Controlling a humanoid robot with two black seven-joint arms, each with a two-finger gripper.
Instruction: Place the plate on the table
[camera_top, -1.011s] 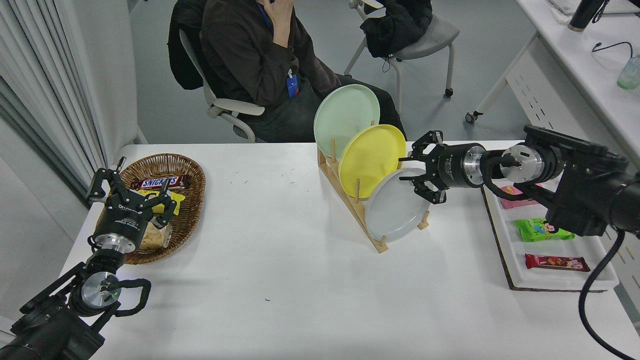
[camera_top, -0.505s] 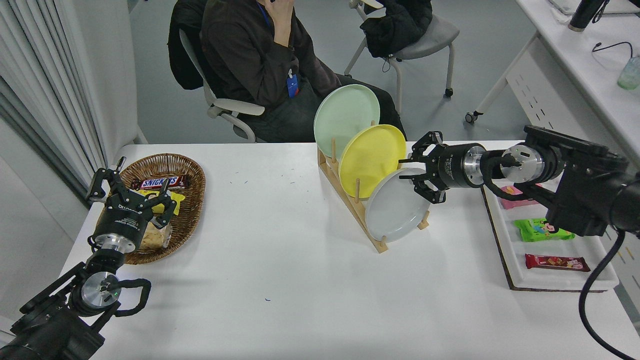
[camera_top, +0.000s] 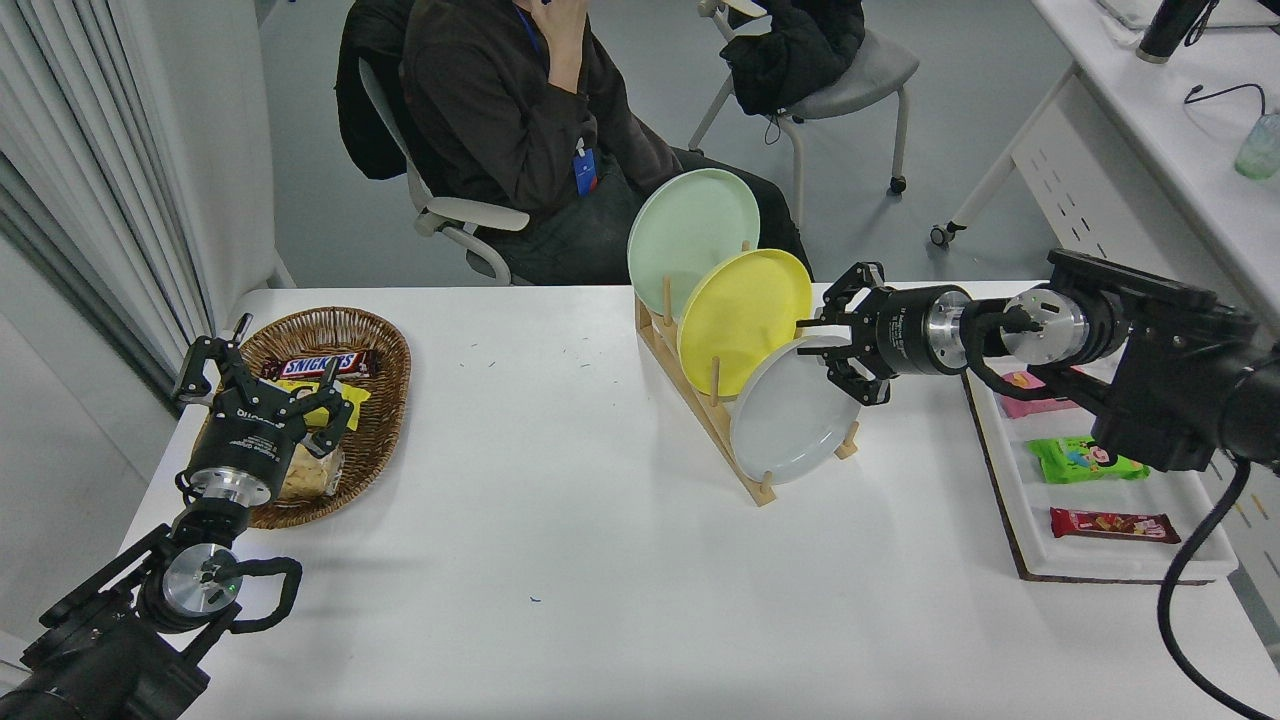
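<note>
Right tool (camera_top: 828, 345) is sitting at the upper right rim of the grey plate (camera_top: 790, 415), fingers apart around the rim, not clamped. Plate is standing tilted in the front slot of the wooden rack (camera_top: 700, 395) on the counter (camera_top: 560, 520), just left of and below the tool, yellow plate (camera_top: 740, 315) behind it. Left tool (camera_top: 262, 385) is parked with fingers spread over the basket (camera_top: 380, 400), well apart to the left.

The round pale grey plate (camera_top: 792, 420) looks smooth and matt, its slotted rack (camera_top: 700, 392) bare light wood, the brown basket (camera_top: 340, 400) rough woven wicker.
</note>
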